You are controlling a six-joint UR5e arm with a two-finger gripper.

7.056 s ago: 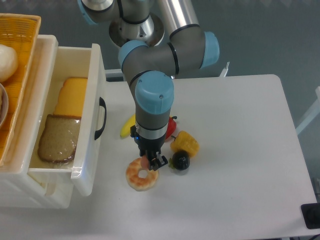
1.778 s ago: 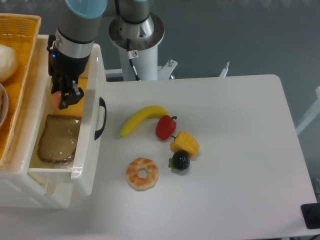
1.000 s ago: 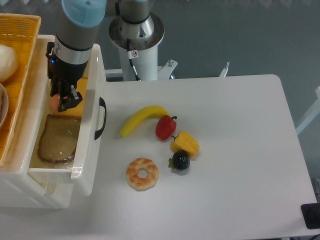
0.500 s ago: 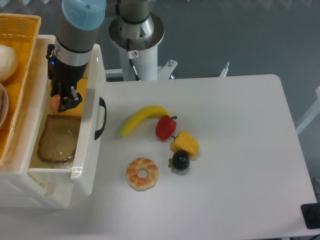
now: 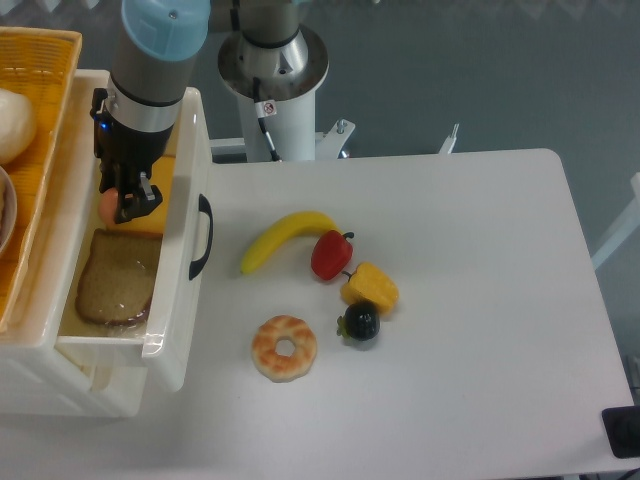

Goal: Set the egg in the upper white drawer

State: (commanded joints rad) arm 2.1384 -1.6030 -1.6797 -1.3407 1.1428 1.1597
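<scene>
Nearest the camera on the white table (image 5: 480, 300) lies the bagel, flat and alone. Just beyond it sit a dark round fruit (image 5: 361, 322) and a yellow pepper (image 5: 370, 286), touching each other, then a red pepper (image 5: 330, 254) with a banana (image 5: 283, 236) curving off to its left.

At the left edge stands the drawer (image 5: 183, 290), pulled open, its black handle (image 5: 203, 236) facing the table. Inside, at the near end, lies a slice of brown bread (image 5: 119, 278); behind it are yellow cheese slices (image 5: 152, 215), partly hidden by the arm.

The gripper (image 5: 122, 200) hangs inside the drawer's opening, over the cheese, its black fingers closed around the egg (image 5: 109, 205) — the salmon-pink oval shows at the left side of the fingers. The egg is held above the drawer's contents; whether it touches the cheese cannot be told from this overhead view.

Further left, above the drawer, a wicker basket (image 5: 45, 70) holds a white ball (image 5: 14, 124) — only partly in frame. At the far edge, the arm's base (image 5: 273, 62) stands behind the table.
</scene>
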